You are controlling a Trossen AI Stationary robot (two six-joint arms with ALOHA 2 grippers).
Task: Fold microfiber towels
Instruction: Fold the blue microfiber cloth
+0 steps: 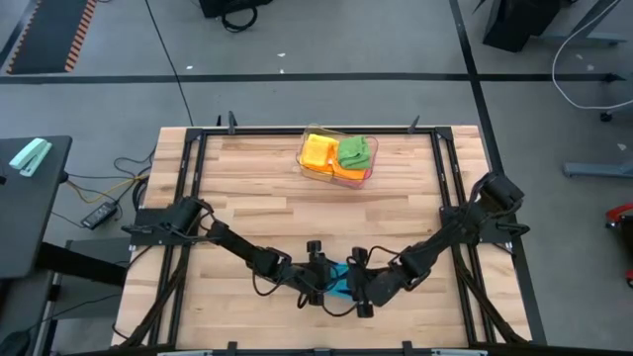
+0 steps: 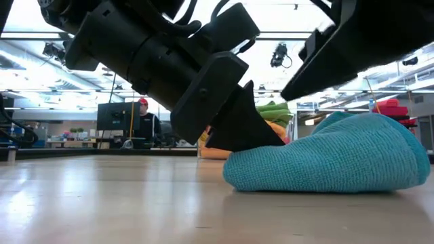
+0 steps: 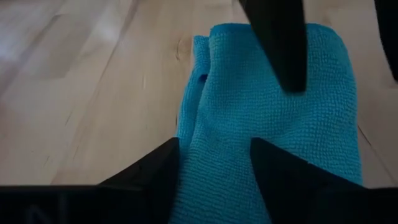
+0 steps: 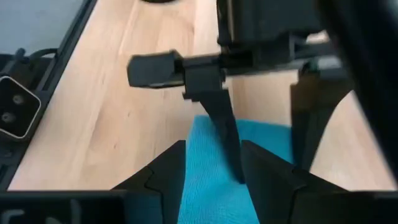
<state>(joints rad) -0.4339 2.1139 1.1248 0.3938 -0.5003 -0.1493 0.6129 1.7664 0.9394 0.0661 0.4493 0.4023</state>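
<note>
The blue towel lies at about six o'clock on the table, near its front edge, bunched between the two claws. Both arms reach in low from either side so that each can work one edge of the cloth, which suits a fold made with two grips.

The left claw sits over the towel with its fingers apart and blue cloth showing in the gap; they straddle the fabric, and whether they pinch it I cannot tell. The right claw also stands parted, the cloth running up between its fingers, and again no firm grip shows.

At about twelve o'clock, by the far edge, the clear tray holds the other towels, with the green one on the orange and yellow ones; I judge them kept there, well apart, to leave the working space free.

The high view alone gives that layout, but hides the towel under the claws. The low view shows what it cannot: the towel rises as a soft rounded mound, doubled rather than flat. The left wrist view adds a lengthwise crease down the cloth.
</note>
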